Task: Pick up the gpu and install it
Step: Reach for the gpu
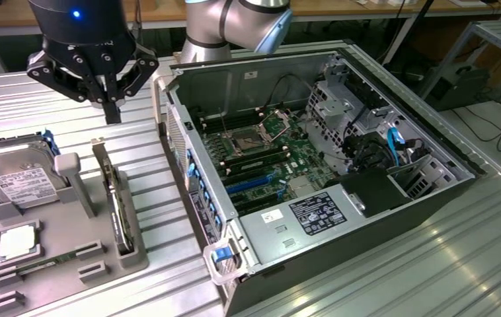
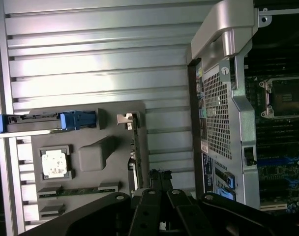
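Observation:
The gpu (image 1: pixel 115 201) is a thin dark card standing on its edge in a slot of the grey holder tray (image 1: pixel 100 238), its silver bracket at the far end. My gripper (image 1: pixel 112 113) hangs above and to the right of the card, apart from it, fingers shut with nothing between them. In the wrist view the gpu (image 2: pixel 134 147) appears as a narrow edge, and the closed gripper (image 2: pixel 158 175) points down beside its near end. The open computer case (image 1: pixel 321 218) lies at the exterior view's right with its motherboard (image 1: pixel 264 155) exposed.
On the same tray sit a silver hard drive (image 1: pixel 17 178) with a white label, a square CPU chip (image 1: pixel 18 242) and a memory stick (image 1: pixel 49 264). The case's rear wall (image 2: pixel 218 118) stands close to the tray. Ribbed metal tabletop (image 1: pixel 462 264) surrounds everything.

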Available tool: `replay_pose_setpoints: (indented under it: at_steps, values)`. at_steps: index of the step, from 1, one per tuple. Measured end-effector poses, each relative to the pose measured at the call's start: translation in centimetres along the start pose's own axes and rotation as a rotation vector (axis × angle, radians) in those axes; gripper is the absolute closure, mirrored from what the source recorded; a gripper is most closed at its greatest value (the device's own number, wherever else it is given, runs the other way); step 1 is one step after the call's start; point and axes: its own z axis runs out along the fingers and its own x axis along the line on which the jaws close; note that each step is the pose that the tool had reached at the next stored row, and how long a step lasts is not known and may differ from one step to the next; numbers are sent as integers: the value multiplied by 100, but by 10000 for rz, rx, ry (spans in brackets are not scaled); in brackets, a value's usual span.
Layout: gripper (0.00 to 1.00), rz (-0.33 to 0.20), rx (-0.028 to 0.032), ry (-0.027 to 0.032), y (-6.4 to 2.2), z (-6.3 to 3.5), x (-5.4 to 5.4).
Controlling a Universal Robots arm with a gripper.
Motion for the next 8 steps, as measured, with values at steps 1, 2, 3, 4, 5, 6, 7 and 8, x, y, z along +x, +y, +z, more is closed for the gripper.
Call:
replay_pose_setpoints:
  at_steps: [1,2,3,4,5,6,7,8]
  values:
    - [89,0,0,0,-1,0,5]
    - [89,1,0,0,-2,0,10]
    - [89,0,0,0,-3,-1,15]
    - [89,0,1,0,-4,-1,21]
    - [89,1,0,0,-5,-1,26]
    - [89,0,0,0,-6,-1,32]
    - [89,0,0,0,-7,-1,36]
    - [89,0,0,0,-8,-1,41]
